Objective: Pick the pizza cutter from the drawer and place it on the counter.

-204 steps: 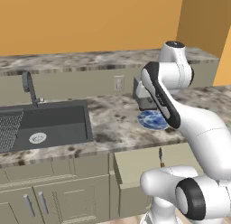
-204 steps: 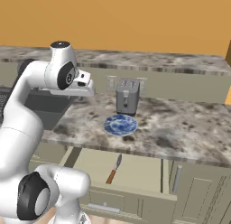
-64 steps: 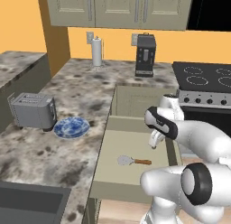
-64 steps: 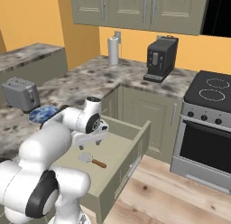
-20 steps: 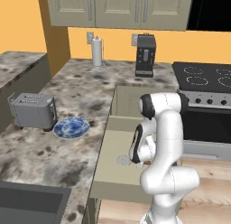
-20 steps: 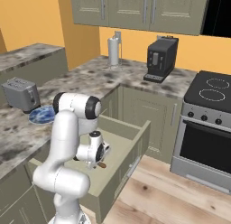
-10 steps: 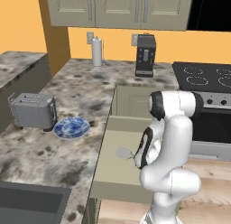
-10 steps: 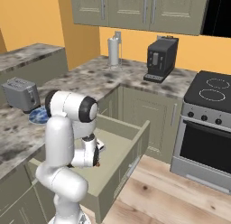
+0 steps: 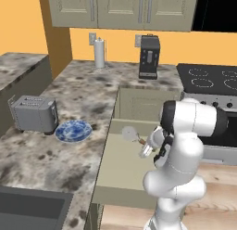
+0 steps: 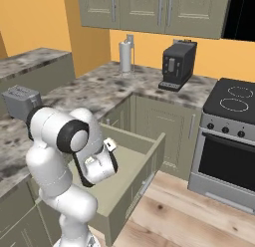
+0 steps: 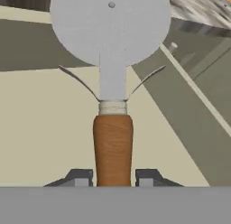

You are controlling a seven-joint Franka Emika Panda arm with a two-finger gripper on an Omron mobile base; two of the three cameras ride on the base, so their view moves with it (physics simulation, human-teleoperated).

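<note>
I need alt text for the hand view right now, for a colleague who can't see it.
The claw is shut on the pizza cutter, its fingertips on either side of the orange-brown wooden handle. The round grey wheel points away from the camera, above the beige drawer floor.

Speckled marble counter [image 9: 88,90] and what stands on it
Toaster [image 9: 33,114] and blue plate [image 9: 73,130] at left; paper-towel roll [image 9: 99,53] and coffee machine [image 9: 149,57] far.

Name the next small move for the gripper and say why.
Probably lift straight up. The gripper is shut on the pizza cutter by its wooden handle, at about the height of the drawer's rim, so it must clear the walls before swinging over the counter.
</note>
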